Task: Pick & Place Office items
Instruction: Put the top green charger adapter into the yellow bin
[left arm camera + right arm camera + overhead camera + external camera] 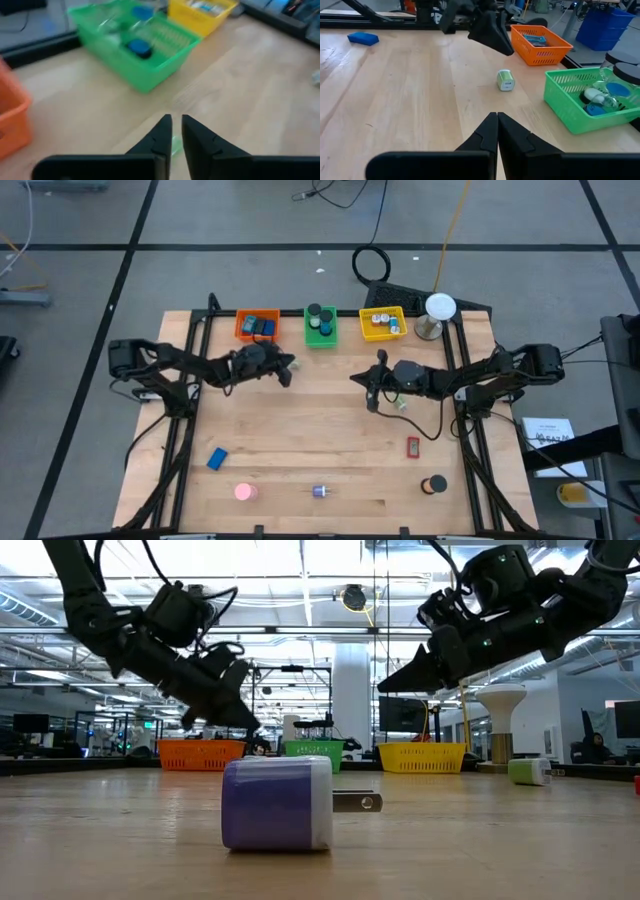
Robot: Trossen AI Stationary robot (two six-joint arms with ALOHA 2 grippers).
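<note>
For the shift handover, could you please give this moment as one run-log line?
left gripper: above table near orange bin, nothing held | right gripper: shut, empty, mid-table | green-white block: loose on table
</note>
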